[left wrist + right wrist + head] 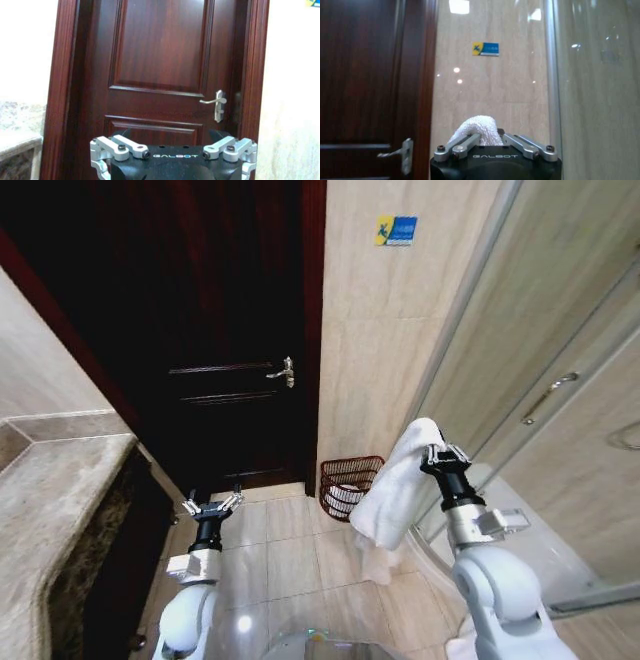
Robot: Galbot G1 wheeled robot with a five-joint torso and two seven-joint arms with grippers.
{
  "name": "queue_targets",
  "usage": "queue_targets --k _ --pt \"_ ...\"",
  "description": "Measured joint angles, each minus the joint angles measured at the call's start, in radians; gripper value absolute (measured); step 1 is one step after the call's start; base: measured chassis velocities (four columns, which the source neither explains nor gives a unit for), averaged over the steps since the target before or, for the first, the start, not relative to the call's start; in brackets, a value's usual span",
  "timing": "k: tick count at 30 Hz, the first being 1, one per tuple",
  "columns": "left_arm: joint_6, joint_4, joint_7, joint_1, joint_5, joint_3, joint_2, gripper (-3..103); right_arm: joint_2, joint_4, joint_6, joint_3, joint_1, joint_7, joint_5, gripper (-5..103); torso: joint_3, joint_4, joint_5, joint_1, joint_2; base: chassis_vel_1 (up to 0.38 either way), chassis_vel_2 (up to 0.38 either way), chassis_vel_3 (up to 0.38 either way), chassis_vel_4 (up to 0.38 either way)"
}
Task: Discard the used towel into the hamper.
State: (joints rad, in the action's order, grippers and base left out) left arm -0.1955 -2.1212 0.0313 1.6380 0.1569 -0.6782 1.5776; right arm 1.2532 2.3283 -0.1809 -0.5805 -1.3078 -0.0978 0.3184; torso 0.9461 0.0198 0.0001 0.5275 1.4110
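My right gripper [436, 452] is raised at the right and shut on the top of a white towel [398, 490], which hangs down from it in a long fold. In the right wrist view the towel [476, 129] bulges up between the fingers. The hamper [350, 485], a reddish-brown openwork basket, stands on the floor against the beige wall, just left of and beyond the hanging towel. On the left, lower down, my left gripper [212, 503] is held upright and open with nothing in it, its spread fingers [118, 147] facing the dark door.
A dark wooden door [230, 330] with a metal handle [285, 372] is straight ahead. A marble counter [50, 510] runs along the left. A glass shower door [560, 410] with a bar handle stands on the right. Tiled floor [290, 550] lies between my arms.
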Motion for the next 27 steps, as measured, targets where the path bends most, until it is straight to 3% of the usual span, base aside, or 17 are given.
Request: queue_targets --k 12,27 --pt "-0.028 0.045 0.013 0.015 -0.045 -0.012 0.031 100 -0.055 -0.19 -0.052 0.026 0.364 -0.01 0.082 4 0.0 0.0 0.0 0.0 0.0 0.0 0.0 0.0 0.0" --pt "-0.031 0.071 0.024 0.002 -0.093 0.002 0.031 100 -0.075 -0.232 -0.091 0.049 0.562 -0.009 0.162 4 0.0 -0.0001 -0.0001 0.0 0.0 0.0 0.0 0.0 0.0"
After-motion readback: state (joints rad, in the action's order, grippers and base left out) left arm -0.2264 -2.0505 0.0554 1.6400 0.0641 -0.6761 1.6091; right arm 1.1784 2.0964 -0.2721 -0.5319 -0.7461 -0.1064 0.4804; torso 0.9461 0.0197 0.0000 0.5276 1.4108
